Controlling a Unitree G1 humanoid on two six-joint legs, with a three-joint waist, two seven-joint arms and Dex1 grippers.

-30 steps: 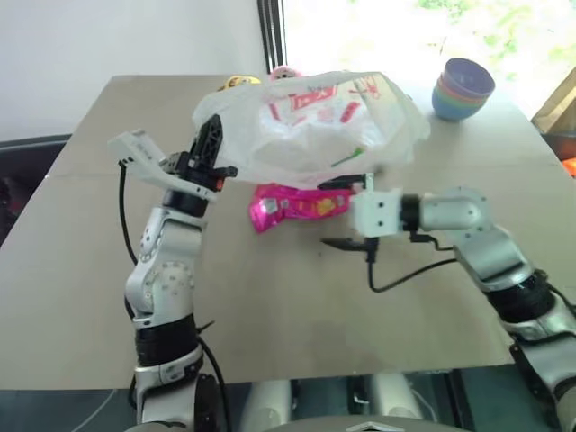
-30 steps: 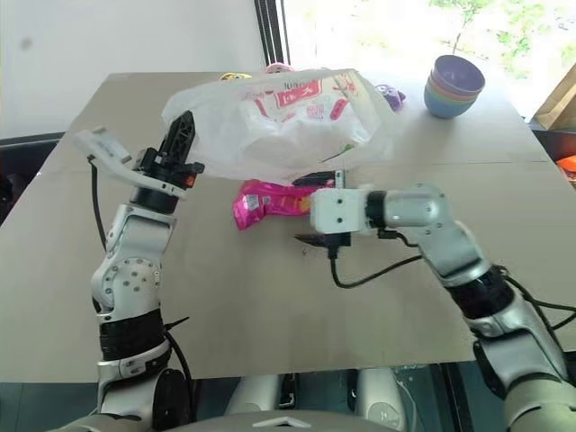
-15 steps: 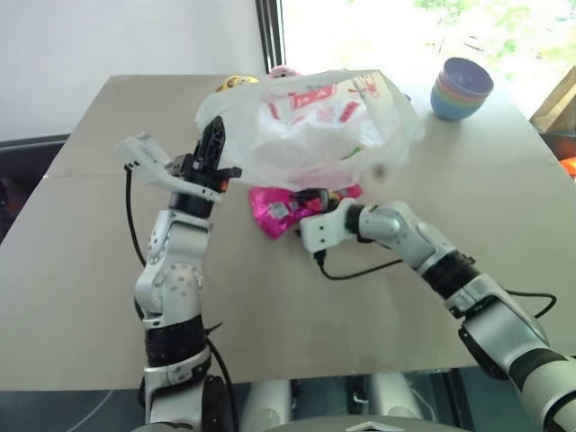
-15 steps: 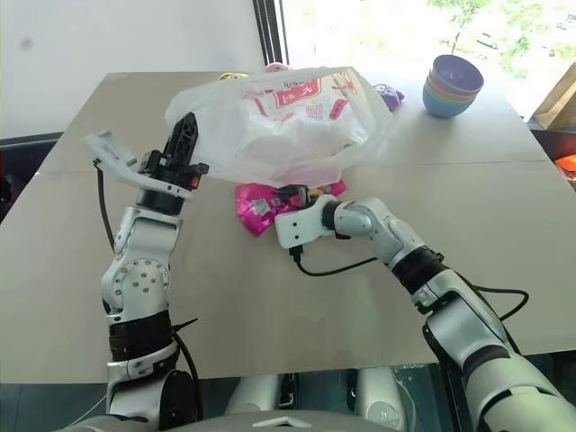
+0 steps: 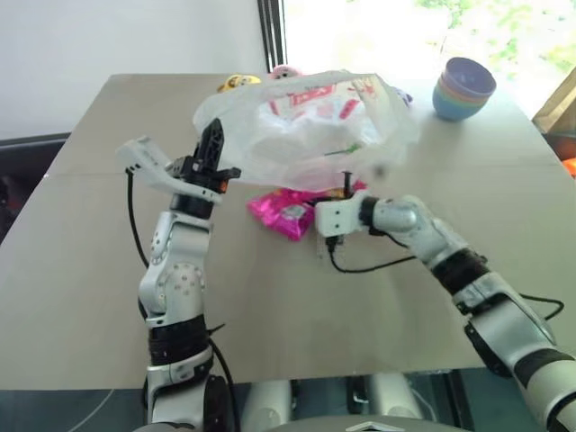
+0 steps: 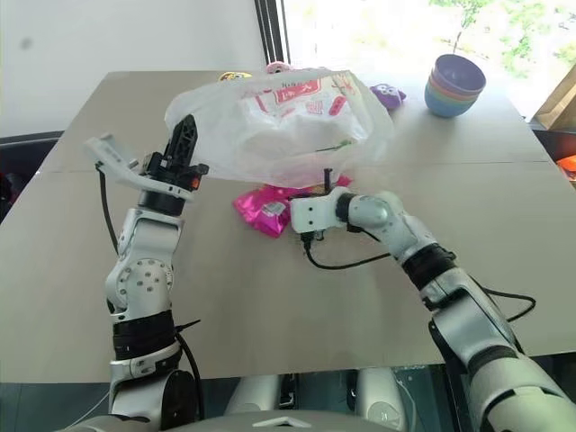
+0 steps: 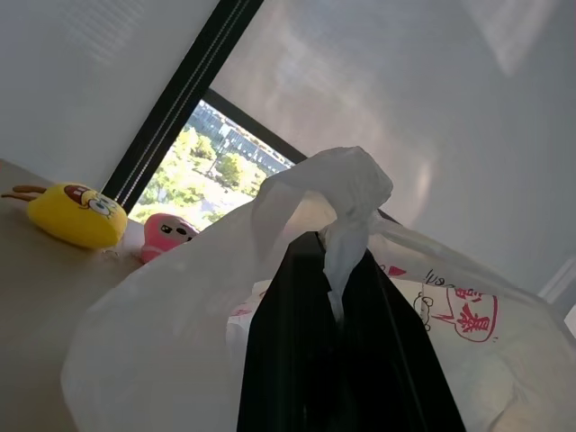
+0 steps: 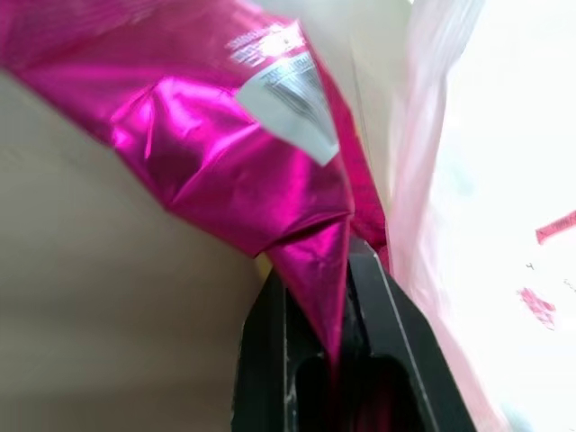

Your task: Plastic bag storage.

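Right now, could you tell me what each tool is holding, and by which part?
The left tool pinches the plastic bag by its bunched handle. The right tool is shut on a corner of the magenta snack packet.

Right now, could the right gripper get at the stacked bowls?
Probably not: the right gripper is shut on the magenta packet, and the stacked bowls sit at the table's far corner.

Head eyes look down over the table (image 5: pixel 90 270); wrist cameras sit close along each pincer.
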